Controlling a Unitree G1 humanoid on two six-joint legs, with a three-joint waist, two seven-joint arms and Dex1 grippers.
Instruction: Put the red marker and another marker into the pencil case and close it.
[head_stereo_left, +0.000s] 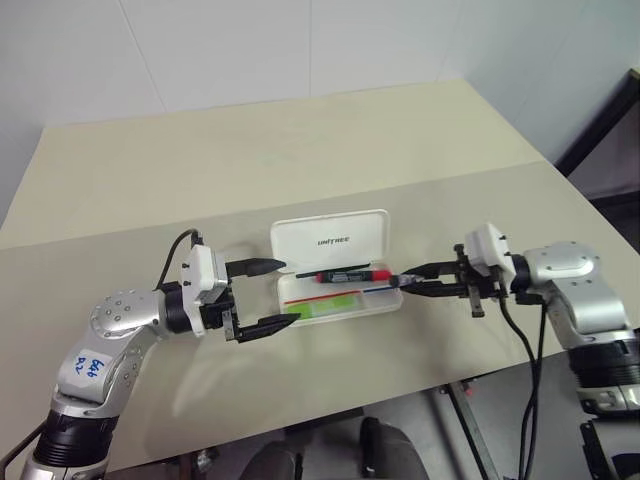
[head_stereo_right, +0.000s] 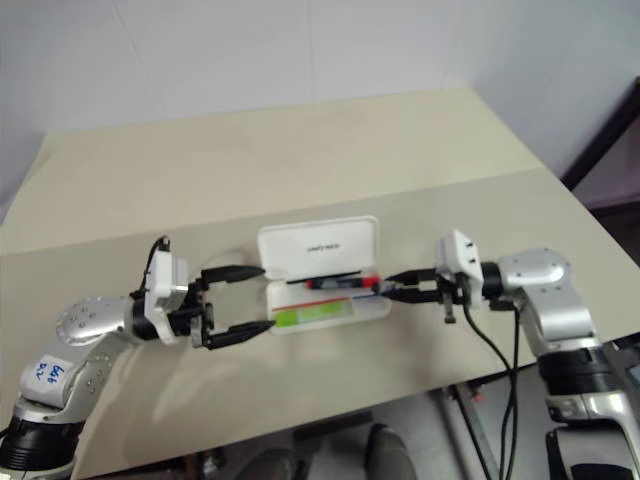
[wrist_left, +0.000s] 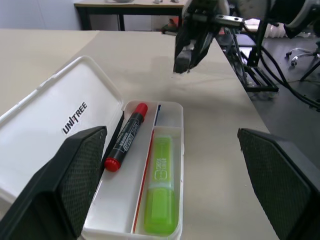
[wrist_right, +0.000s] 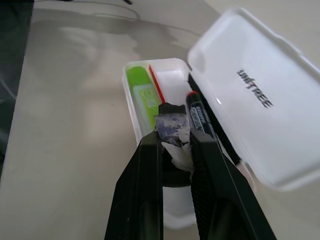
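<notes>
Both markers lie in my pencil case (head_stereo_left: 340, 297) mid-bench; its light, stiff lid (head_stereo_left: 330, 240) (thin, springy plastic) wants pushing at the far edge; left gripper (head_stereo_left: 268, 293) gapes, right gripper (head_stereo_left: 404, 280) pinched on something small.

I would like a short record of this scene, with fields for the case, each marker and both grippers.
pencil case: open on the table, lid up
red marker: inside the case, near the hinge
green marker: inside the case, front compartment
left gripper: open, empty, at the case's left end
right gripper: shut on something small, at the case's right end
remaining: close the lid
</notes>
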